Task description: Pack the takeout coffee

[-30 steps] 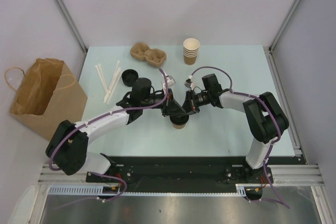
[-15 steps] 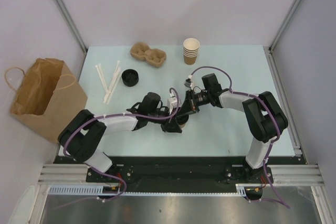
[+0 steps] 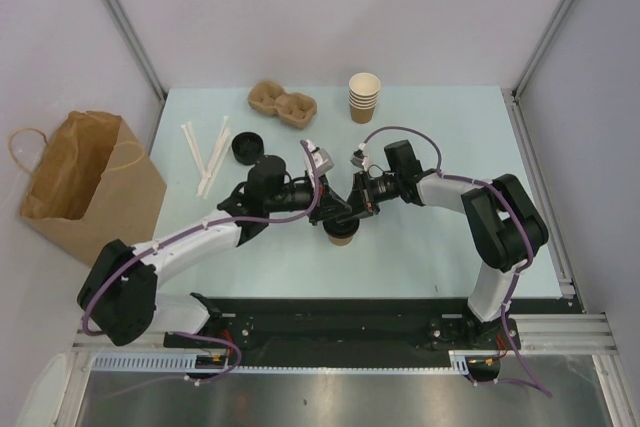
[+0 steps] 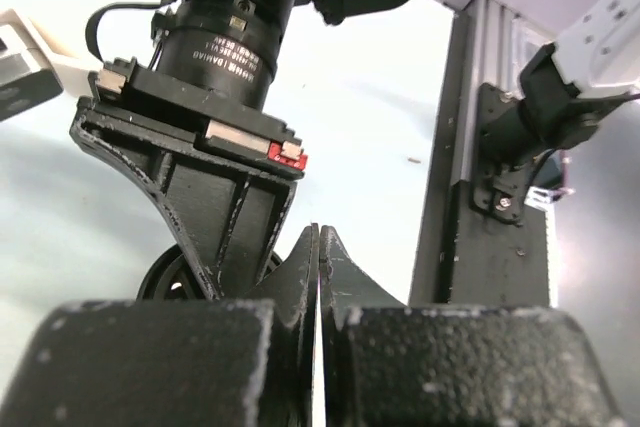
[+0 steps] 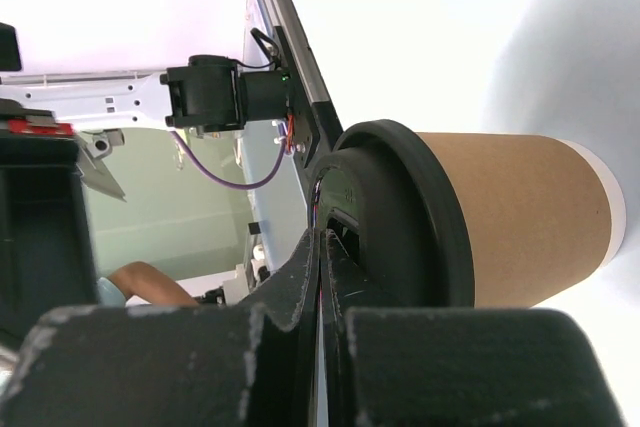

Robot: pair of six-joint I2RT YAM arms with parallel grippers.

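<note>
1. Far left, beside the table (image 3: 450,247): a brown paper bag (image 3: 85,182) stands with its mouth open. It is probably where the coffee goes.
2. Left rear of the table: white sticks (image 3: 205,157) (straws or stirrers, cannot tell), a loose black lid (image 3: 247,148) and a pulp cup carrier (image 3: 283,104). Neither arm touches them.
3. Left gripper (image 4: 318,242): jaws pinched together with nothing between them. Its tips hang just beside the cup's lid, facing the other gripper's body.
4. Takeout coffee (image 3: 342,237): upright and lidded, near the table's middle, under both sets of tips.
5. Right gripper (image 5: 320,247): jaws closed flat and empty. The tips seem to rest against the top of the lid.
6. Rear right: a stack of lidless cups (image 3: 364,97), well apart.
7. Judgement: the step looks like seating the lid.
   - Press straight down near the rim, not the soft centre, and work round it.
   - Keep the push vertical so the cup does not tip or slide.
   - Spread the jaws wide only after the lid is seated, then grasp the cup's body below the lid.
</note>
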